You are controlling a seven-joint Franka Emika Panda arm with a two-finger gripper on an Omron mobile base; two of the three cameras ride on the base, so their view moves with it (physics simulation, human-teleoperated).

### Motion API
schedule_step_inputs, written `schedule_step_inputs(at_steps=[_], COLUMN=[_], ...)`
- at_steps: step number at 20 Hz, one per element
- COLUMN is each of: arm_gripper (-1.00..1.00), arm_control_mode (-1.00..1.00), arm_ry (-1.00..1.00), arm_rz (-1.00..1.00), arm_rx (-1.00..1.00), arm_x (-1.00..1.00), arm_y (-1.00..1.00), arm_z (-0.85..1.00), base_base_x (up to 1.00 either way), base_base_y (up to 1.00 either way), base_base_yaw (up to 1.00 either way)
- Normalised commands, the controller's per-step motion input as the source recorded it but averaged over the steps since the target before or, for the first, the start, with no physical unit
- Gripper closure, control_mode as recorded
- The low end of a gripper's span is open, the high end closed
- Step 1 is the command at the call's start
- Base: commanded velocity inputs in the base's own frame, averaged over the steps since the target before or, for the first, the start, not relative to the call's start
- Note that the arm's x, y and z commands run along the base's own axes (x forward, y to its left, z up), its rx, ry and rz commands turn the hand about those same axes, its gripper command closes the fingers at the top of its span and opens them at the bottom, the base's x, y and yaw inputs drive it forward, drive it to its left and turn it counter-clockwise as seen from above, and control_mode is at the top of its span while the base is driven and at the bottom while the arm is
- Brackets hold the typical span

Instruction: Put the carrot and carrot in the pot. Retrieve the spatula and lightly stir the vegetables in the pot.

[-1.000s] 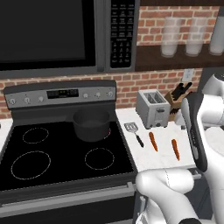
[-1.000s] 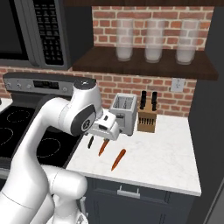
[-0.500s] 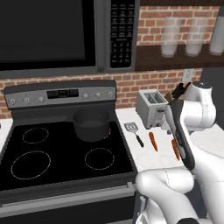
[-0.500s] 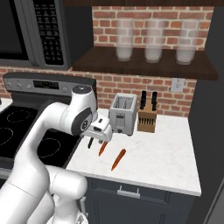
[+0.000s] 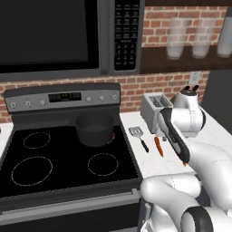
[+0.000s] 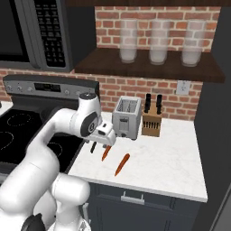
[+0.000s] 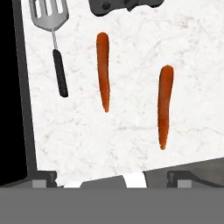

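- Stove [image 5: 68, 163]: black cooktop across the lower left of the left base view.
- Counter [image 6: 167, 158]: white marble, lower centre-right of the right base view; it holds all the loose items.
- Pot [image 5: 94, 128]: dark grey, on the rear right burner, centre of the left base view. Its interior looks empty from here, so no carrot appears to have been moved yet.
- Toaster [image 6: 127, 118]: silver, at the back of the counter, with a knife block [image 6: 151, 122] to its right.
- Gripper [image 6: 104, 140]: centre-left of the right base view, hanging over the counter's stove-side end and carrying nothing. In the hand view the two tips sit at the bottom edge, wide apart by the look of it.
- Carrots: two, lying side by side but apart on the counter. In the hand view the near carrot [image 7: 103, 70] is upper centre and the far carrot [image 7: 164, 105] right of centre.
- Key relation: both carrots run top to bottom in the hand view, long axes nearly parallel. The near carrot lies above the midpoint between the tips, so it is probably the first pick.
- Spatula [image 7: 53, 39]: upper left of the hand view, slotted head up, black handle down, just beside the near carrot and close to the stove edge.
- View differences: the hand view gives carrot axes and spacing; the left base view gives the pot; the right base view gives the gripper's height above the counter.
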Motion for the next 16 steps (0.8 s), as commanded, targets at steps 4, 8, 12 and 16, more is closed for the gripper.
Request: schedule_step_inputs(at_steps=[4, 8, 12, 16], arm_gripper=[-1.00, -1.00, -1.00, -1.00], arm_control_mode=[-1.00, -1.00, -1.00, -1.00], arm_ry=[0.10, 0.06, 0.03, 0.02], arm_rz=[0.00, 0.00, 0.00, 0.00], arm_rx=[0.00, 0.00, 0.00, 0.00], arm_x=[0.46, 0.49, 0.47, 0.45], arm_y=[0.01, 0.00, 0.00, 0.00], arm_z=[-0.40, -0.41, -0.35, -0.26], base_base_x=[0.00, 0.00, 0.00, 0.00], base_base_y=[0.00, 0.00, 0.00, 0.00], base_base_yaw=[0.00, 0.00, 0.00, 0.00])
